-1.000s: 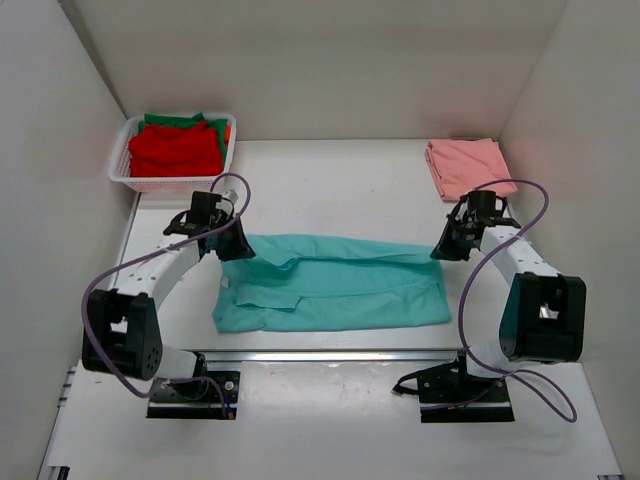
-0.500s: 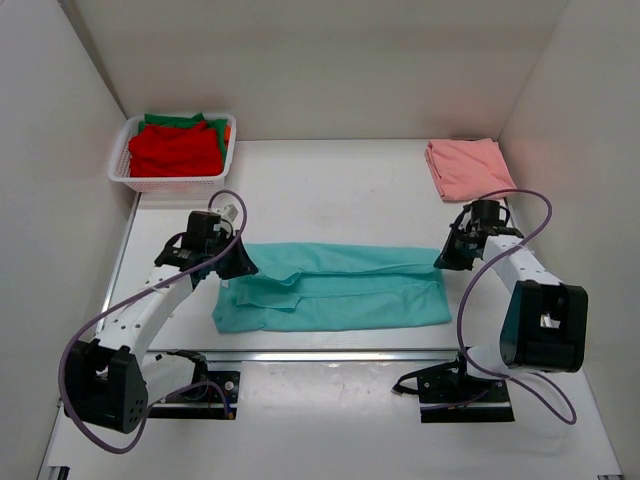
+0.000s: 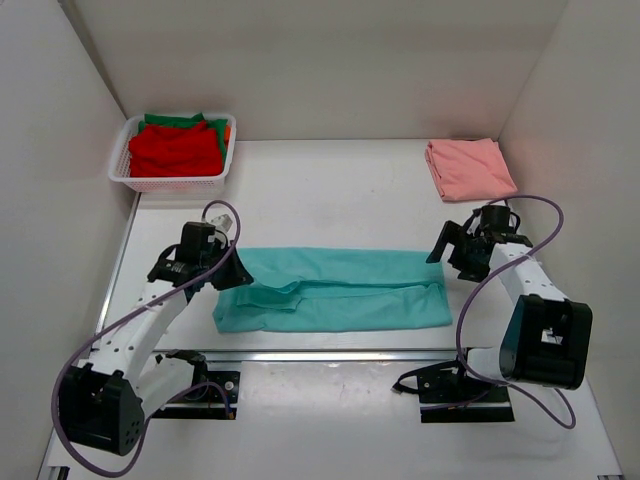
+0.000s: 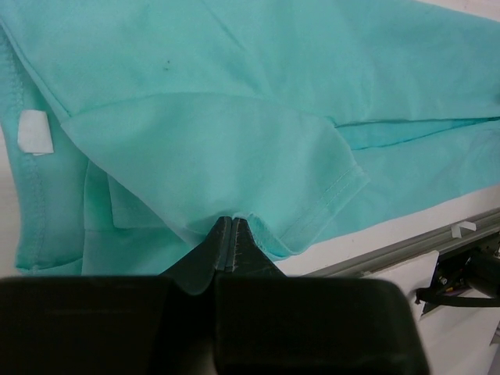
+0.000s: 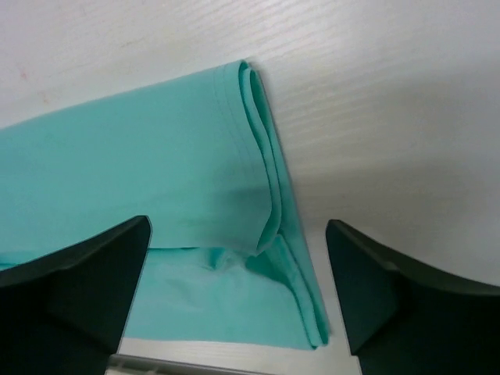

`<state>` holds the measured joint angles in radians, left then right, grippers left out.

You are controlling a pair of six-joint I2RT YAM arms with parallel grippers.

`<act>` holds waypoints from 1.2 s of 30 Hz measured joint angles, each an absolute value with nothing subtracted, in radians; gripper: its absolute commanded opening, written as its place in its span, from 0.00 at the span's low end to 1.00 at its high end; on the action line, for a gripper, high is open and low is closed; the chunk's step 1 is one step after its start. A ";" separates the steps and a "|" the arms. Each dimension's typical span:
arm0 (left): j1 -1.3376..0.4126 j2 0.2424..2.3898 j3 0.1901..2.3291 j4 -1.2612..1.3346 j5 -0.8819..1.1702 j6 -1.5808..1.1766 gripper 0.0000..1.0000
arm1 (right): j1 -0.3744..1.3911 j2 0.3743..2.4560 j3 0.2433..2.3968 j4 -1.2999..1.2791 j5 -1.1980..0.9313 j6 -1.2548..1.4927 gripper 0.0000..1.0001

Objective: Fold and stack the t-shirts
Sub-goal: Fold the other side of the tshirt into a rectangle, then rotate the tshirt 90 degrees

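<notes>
A teal t-shirt point(image 3: 340, 292) lies on the table folded into a long band, and it also fills the left wrist view point(image 4: 234, 101) and the right wrist view point(image 5: 141, 195). My left gripper point(image 3: 226, 270) is at its left end, shut point(image 4: 233, 224) on a fold of teal cloth near the sleeve. Over the shirt's right end my right gripper point(image 3: 450, 250) stands open point(image 5: 237, 234), its fingers point(image 5: 94, 273) apart and holding nothing. A folded salmon pink t-shirt point(image 3: 468, 168) lies at the back right. Red point(image 3: 172, 152), green point(image 3: 185, 121) and orange point(image 3: 228, 131) t-shirts sit in the basket.
The white mesh basket point(image 3: 168, 183) stands at the back left against the side wall. A metal rail point(image 3: 330, 354) runs along the near edge of the table, just in front of the teal shirt. White walls close in both sides and the back.
Both grippers drew the teal shirt's far edge toward the near side, narrowing the band. The right gripper then opened and let go of the cloth; the left stays shut on it.
</notes>
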<state>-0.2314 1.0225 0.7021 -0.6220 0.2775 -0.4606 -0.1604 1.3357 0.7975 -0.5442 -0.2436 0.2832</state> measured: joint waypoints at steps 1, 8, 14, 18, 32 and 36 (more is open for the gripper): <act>-0.230 1.012 0.696 -0.625 0.278 -0.461 0.08 | -0.161 1.333 0.797 -0.545 -0.243 0.281 0.99; -0.236 0.967 0.674 -0.624 0.305 -0.479 0.46 | -0.110 1.346 0.834 -0.554 -0.240 0.269 0.99; -0.272 0.988 0.683 -0.612 0.314 -0.501 0.55 | -0.005 1.396 0.903 -0.523 -0.248 0.258 0.71; -0.303 1.037 0.683 -0.577 0.293 -0.517 0.43 | 0.011 1.438 0.905 -0.496 -0.279 0.265 0.06; -0.416 1.588 0.850 -0.490 0.085 -0.544 0.32 | 0.093 1.559 0.861 -0.480 -0.264 0.342 0.45; -0.428 1.835 1.144 -0.524 0.077 -0.508 0.29 | 0.111 1.545 0.831 -0.475 -0.252 0.400 0.57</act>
<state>-0.4278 1.8355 1.1439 -0.5243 0.0772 -0.5083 0.1108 1.5452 0.8314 -0.4751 -0.2523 0.3996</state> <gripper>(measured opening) 0.297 0.498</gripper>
